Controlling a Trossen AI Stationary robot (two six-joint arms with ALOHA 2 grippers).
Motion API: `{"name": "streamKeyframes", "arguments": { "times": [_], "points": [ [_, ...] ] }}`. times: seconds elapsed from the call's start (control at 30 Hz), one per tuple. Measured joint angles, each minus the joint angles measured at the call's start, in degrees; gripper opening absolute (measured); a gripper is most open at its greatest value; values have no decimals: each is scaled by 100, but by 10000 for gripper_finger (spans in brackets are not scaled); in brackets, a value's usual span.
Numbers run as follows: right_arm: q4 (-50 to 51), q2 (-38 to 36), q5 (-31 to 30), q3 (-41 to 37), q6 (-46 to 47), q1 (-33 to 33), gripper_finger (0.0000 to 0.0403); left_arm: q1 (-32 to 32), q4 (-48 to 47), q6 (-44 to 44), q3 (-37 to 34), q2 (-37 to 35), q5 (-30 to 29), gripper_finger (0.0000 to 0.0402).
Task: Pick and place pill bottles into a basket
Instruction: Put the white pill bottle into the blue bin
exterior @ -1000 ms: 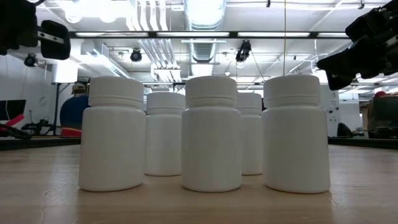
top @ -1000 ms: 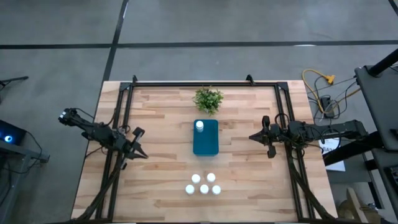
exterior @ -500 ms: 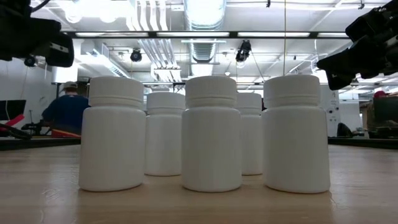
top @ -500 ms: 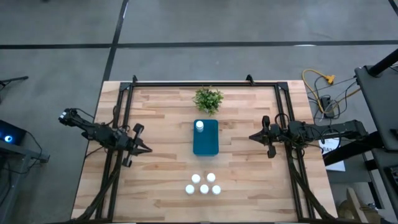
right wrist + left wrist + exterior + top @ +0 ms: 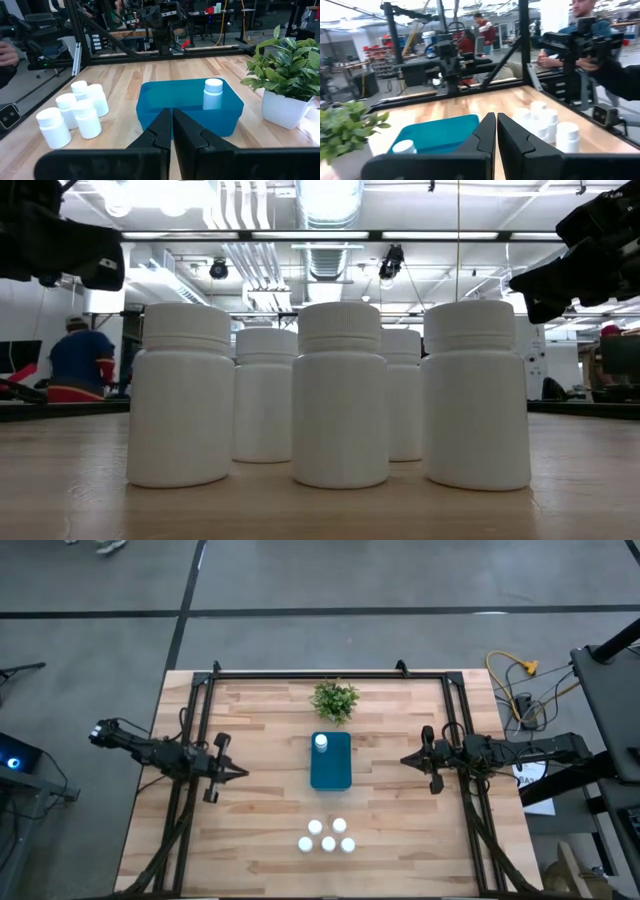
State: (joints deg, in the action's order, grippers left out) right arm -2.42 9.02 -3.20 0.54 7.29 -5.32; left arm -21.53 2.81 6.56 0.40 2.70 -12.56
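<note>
Several white pill bottles [image 5: 328, 843] stand on their bases in a cluster near the table's near edge, and fill the low view [image 5: 340, 395]. One more bottle [image 5: 320, 743] stands upright in the far end of the teal-blue basket [image 5: 331, 768] at the table's middle; it also shows in the right wrist view [image 5: 213, 94]. My left gripper [image 5: 243, 773] is shut and empty, left of the basket, above the table. My right gripper [image 5: 404, 760] is shut and empty, right of the basket.
A small green plant [image 5: 335, 700] in a white pot stands just beyond the basket's far end. Black frame rails [image 5: 190, 740] run along the table's left, right and far edges. People show in the room beyond the table.
My left gripper has swung a little toward the table's far edge and toward the basket, staying shut. In the low view a person in the background has walked to the left.
</note>
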Motion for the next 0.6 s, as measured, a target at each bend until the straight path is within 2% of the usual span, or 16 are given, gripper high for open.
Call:
{"name": "streamKeyframes", "arguments": {
  "times": [0.3, 0.6],
  "points": [
    [0, 7, 2, 0, 9, 0, 8, 447, -17, 31, -4, -49, 94, 0],
    [-151, 9, 4, 0, 5, 0, 8, 476, -28, -17, -7, -12, 169, 0]
  ]
}}
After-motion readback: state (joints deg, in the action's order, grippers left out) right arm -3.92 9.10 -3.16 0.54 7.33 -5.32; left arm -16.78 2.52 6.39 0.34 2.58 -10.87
